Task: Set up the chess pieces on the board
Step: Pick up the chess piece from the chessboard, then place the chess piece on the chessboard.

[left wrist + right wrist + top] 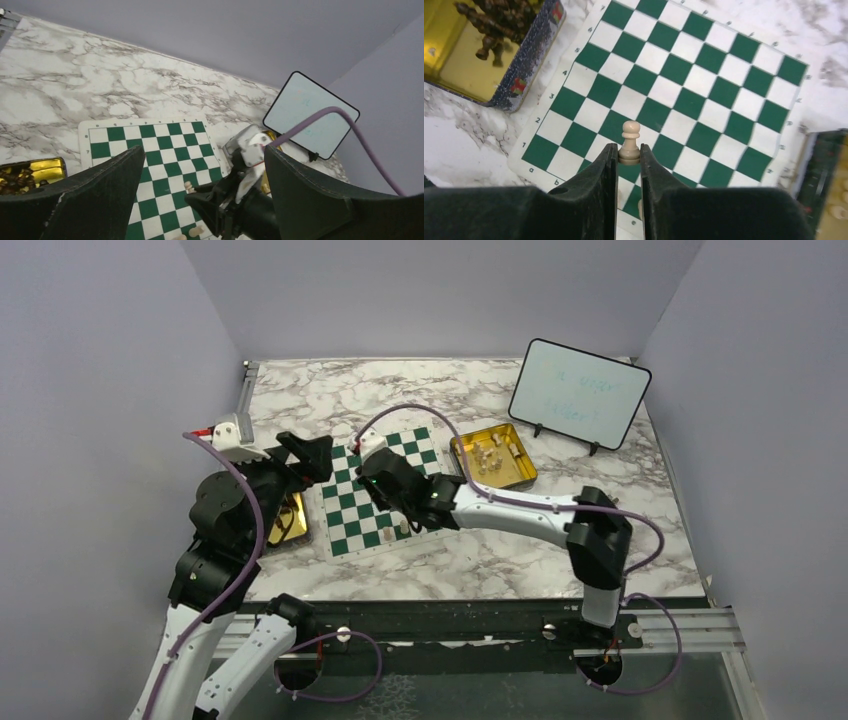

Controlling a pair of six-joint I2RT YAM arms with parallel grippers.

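Note:
The green-and-white board (385,490) lies in the middle of the marble table. My right gripper (629,151) is shut on the base of an upright cream pawn (629,140), over the board's middle rows; whether the pawn touches the board I cannot tell. The left wrist view shows the same pawn (189,187) at the right gripper's tip. A couple more cream chess pieces (196,231) sit at the board's near edge. My left gripper (202,155) is wide open and holds nothing, hovering beside the board's left side (310,455).
A gold tin (462,445) with cream pieces stands right of the board. Another tin (454,70) with dark pieces lies left of the board, under my left arm. A framed whiteboard (578,395) stands at the back right.

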